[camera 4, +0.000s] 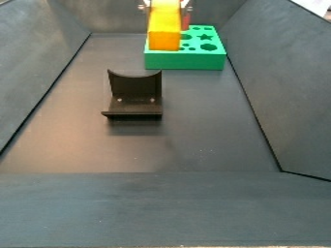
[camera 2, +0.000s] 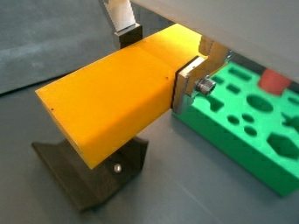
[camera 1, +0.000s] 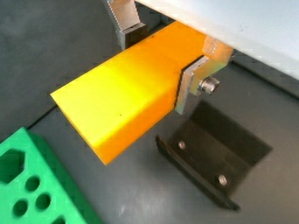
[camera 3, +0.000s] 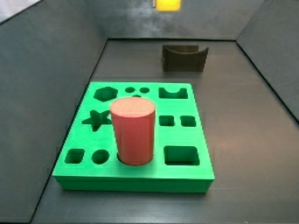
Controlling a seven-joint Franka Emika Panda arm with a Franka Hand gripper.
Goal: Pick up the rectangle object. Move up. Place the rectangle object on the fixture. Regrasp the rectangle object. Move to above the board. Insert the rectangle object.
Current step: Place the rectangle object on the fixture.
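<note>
My gripper [camera 1: 162, 54] is shut on the rectangle object [camera 1: 126, 94], a yellow-orange block that sticks out from between the silver fingers [camera 1: 193, 80]; it also shows in the other wrist view [camera 2: 111, 103] with the gripper [camera 2: 158, 54] around it. The block hangs high in the air in both side views [camera 3: 169, 4] [camera 4: 165, 26]. The fixture [camera 1: 216, 150], a dark notched block, stands on the floor below it and shows in the views [camera 2: 87, 175] [camera 3: 184, 57] [camera 4: 134, 95]. The green board [camera 3: 138, 140] lies apart from the fixture [camera 4: 185, 48] [camera 2: 247, 122] [camera 1: 35, 188].
A red cylinder [camera 3: 132, 131] stands upright on the board; its lower part shows in a wrist view [camera 2: 274, 80]. Dark sloped walls [camera 4: 39, 87] bound the bin floor on the sides.
</note>
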